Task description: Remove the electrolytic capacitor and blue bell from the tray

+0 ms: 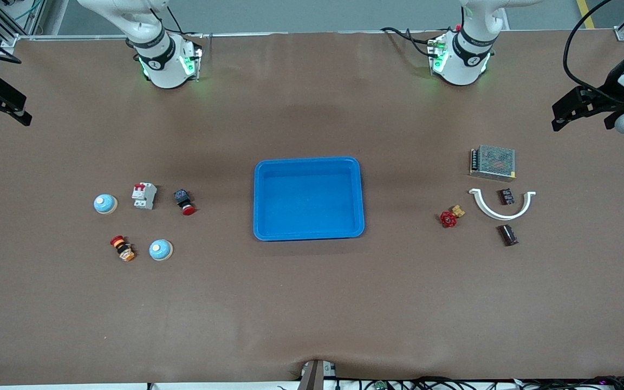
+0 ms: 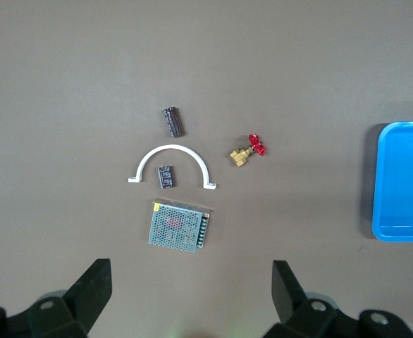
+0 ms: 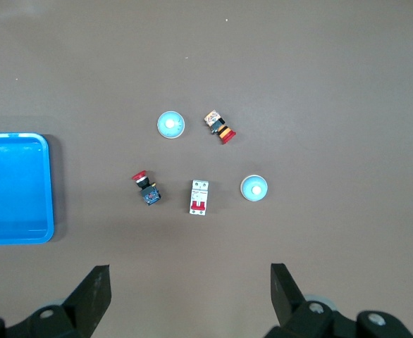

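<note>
Two dark capacitors lie toward the left arm's end: one (image 1: pixel 507 235) (image 2: pixel 174 120) nearer the front camera, one (image 1: pixel 506 196) (image 2: pixel 166 176) inside a white curved clamp. Two blue dome bells (image 1: pixel 105 203) (image 1: pixel 160 249) sit toward the right arm's end and also show in the right wrist view (image 3: pixel 254 188) (image 3: pixel 170 124). An empty blue tray (image 1: pixel 309 197) lies mid-table. My left gripper (image 1: pixel 561 115) (image 2: pixel 189 271) hangs open and empty, high over the left arm's end of the table. My right gripper (image 1: pixel 19 111) (image 3: pixel 189 273) hangs open and empty, high over the right arm's end.
By the capacitors lie a metal mesh power supply (image 1: pixel 493 162), the white clamp (image 1: pixel 501 208) and a red-handled brass valve (image 1: pixel 450 216). By the bells lie a white circuit breaker (image 1: pixel 144 195), a red push button (image 1: pixel 184 202) and an orange-red button (image 1: pixel 123 248).
</note>
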Motion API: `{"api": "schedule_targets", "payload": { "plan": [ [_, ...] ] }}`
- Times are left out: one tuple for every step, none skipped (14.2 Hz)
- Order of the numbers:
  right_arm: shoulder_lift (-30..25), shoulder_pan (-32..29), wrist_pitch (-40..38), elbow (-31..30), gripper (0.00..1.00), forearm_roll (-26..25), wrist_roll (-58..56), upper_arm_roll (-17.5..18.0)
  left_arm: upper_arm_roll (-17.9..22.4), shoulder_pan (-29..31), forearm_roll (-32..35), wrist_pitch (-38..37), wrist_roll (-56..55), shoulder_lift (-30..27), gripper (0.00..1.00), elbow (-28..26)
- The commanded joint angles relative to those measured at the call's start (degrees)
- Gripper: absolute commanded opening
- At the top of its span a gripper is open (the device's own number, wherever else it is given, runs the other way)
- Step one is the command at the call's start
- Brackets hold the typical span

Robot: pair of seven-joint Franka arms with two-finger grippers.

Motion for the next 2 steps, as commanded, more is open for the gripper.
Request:
{"api": "schedule_targets", "payload": {
  "plan": [
    [0.33, -0.73, -0.09, 0.75, 1.00, 0.65, -0.61, 0.46, 0.07, -0.01, 0.47, 0.37, 0.85, -1.04, 1.00, -0.15],
    [0.33, -0.73, -0.09, 0.75, 1.00, 0.65, -0.61, 0.46, 0.07, -0.10, 0.47, 0.28, 0.76, -1.04, 1.00, -0.15]
  ]
}}
